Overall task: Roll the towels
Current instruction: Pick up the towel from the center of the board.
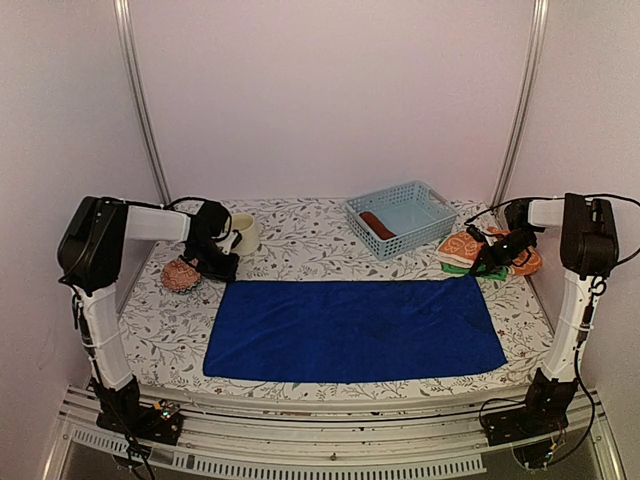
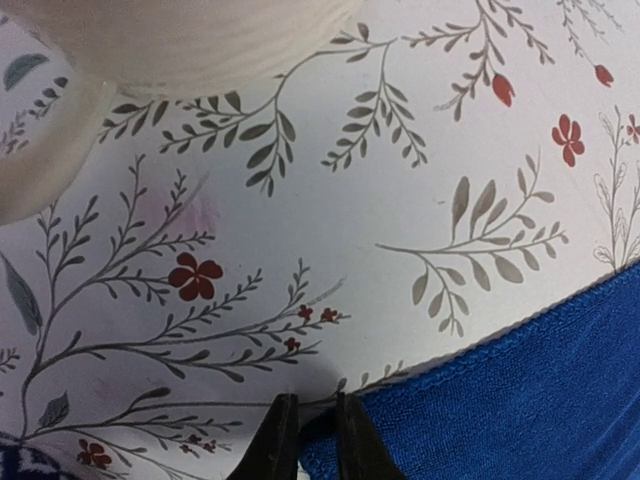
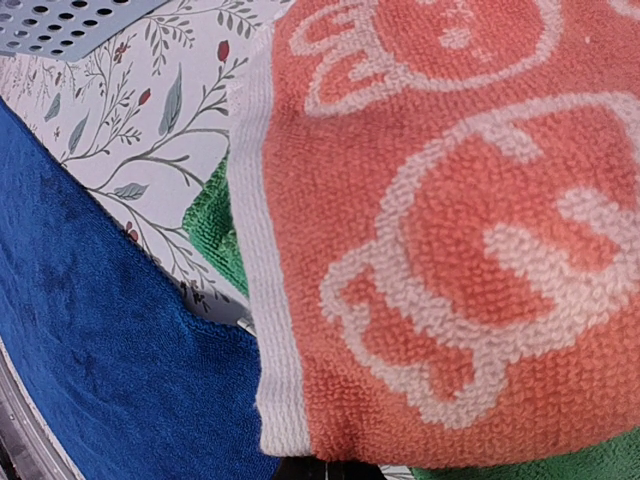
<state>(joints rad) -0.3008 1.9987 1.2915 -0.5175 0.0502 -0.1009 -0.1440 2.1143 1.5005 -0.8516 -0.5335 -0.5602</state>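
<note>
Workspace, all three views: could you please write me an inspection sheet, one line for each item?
Surface: floral table cover, lying flat.
Job's things: blue towel spread flat, unrolled; rust-brown towel, apparently rolled, in the basket; orange towel on top of green towel, far right.
Clutter: cream mug; small reddish patterned item, kind unclear.
Grippers: left pincer part open, closing on the blue towel's corner; right pincer shut, over the orange towel, hold not visible.
Cables: black cables loop at far right.
Surroundings: pale walls, two metal posts.
</note>
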